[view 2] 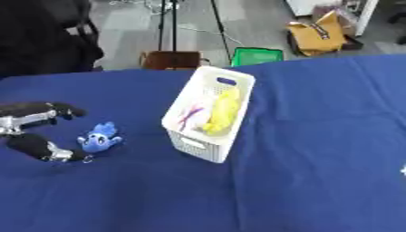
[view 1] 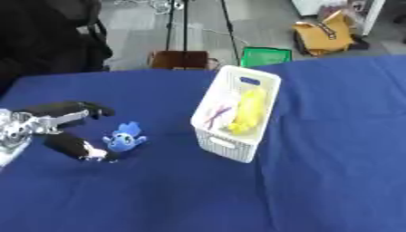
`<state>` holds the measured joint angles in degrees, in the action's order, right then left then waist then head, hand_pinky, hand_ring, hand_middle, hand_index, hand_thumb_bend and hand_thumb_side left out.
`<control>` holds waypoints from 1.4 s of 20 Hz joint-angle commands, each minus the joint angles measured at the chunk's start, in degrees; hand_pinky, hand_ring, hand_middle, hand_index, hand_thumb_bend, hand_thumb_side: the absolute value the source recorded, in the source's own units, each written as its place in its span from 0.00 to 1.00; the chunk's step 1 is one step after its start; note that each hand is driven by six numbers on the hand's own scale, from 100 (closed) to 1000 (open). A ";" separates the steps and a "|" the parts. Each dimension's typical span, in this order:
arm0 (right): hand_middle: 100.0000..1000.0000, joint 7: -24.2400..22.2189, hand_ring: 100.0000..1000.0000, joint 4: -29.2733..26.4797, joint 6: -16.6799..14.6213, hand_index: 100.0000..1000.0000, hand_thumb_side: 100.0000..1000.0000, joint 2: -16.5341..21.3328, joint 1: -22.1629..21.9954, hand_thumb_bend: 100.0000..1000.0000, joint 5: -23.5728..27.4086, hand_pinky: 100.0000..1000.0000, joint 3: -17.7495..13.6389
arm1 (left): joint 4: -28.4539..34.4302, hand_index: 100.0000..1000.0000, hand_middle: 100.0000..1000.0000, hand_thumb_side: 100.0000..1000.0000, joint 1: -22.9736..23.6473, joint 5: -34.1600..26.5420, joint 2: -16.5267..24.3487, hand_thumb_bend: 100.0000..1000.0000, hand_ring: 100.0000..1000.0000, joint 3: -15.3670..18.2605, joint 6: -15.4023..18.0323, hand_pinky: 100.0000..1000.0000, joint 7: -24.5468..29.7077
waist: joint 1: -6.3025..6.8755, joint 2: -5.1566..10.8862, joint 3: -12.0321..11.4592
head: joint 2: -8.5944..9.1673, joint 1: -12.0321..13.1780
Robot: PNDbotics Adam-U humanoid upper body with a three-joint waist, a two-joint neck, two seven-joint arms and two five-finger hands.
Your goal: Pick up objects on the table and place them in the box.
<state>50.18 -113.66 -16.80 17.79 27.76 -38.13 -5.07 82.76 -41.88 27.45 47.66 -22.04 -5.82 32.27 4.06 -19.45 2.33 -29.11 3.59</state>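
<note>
Blue plush toy (view 1: 124,137): on the blue table (view 1: 333,172), left of white box (view 1: 236,113), just past the fingertips of open left hand (view 1: 60,122), unheld.

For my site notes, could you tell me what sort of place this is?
Probably a lab or studio: a table under blue cloth, black stands on a grey floor, and bags left beyond it.

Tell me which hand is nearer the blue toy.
Left. The left hand sits open just left of the blue toy, fingertips just short of it; the right hand shows in neither view.
</note>
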 commanded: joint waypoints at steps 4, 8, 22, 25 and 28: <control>0.66 0.27 0.73 -0.93 -0.44 0.76 0.85 0.24 0.61 0.00 0.56 0.74 0.06 | -3.93 0.97 0.87 0.60 -2.88 1.08 -1.42 0.52 0.88 -0.03 -0.78 0.78 -1.97 | -0.25 0.97 0.18 | 0.60 0.42; 0.66 0.31 0.73 -0.93 -0.43 0.76 0.85 0.24 0.59 0.00 0.62 0.74 0.06 | -6.70 0.96 0.86 0.61 -3.80 2.44 -2.69 0.50 0.87 -0.15 -1.15 0.76 -3.28 | -0.23 0.91 0.29 | 0.52 0.49; 0.66 0.48 0.73 -0.93 -0.54 0.76 0.84 0.16 0.67 0.00 0.82 0.74 0.13 | -13.98 0.98 0.88 0.58 -5.48 13.17 -6.62 0.48 0.87 -0.75 -0.79 0.75 -4.26 | -0.13 0.60 0.83 | 0.58 0.86; 0.66 0.63 0.73 -0.93 -0.52 0.75 0.84 0.11 0.67 0.00 0.85 0.74 0.14 | -14.53 0.98 0.88 0.57 -5.73 13.94 -7.20 0.47 0.87 -0.79 -0.61 0.74 -3.85 | -0.12 0.55 0.89 | 0.73 0.93; 0.66 0.75 0.73 -0.93 -0.48 0.75 0.83 0.07 0.66 0.00 0.84 0.74 0.15 | -15.07 0.98 0.87 0.58 -5.94 14.14 -7.66 0.46 0.86 -0.72 -0.52 0.74 -3.76 | -0.12 0.53 0.97 | 0.86 1.01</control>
<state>50.24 -113.66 -16.77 17.36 27.76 -37.53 -4.90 67.51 -46.65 41.20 38.91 -23.13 -6.40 28.37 4.09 -19.88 3.24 -29.04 4.44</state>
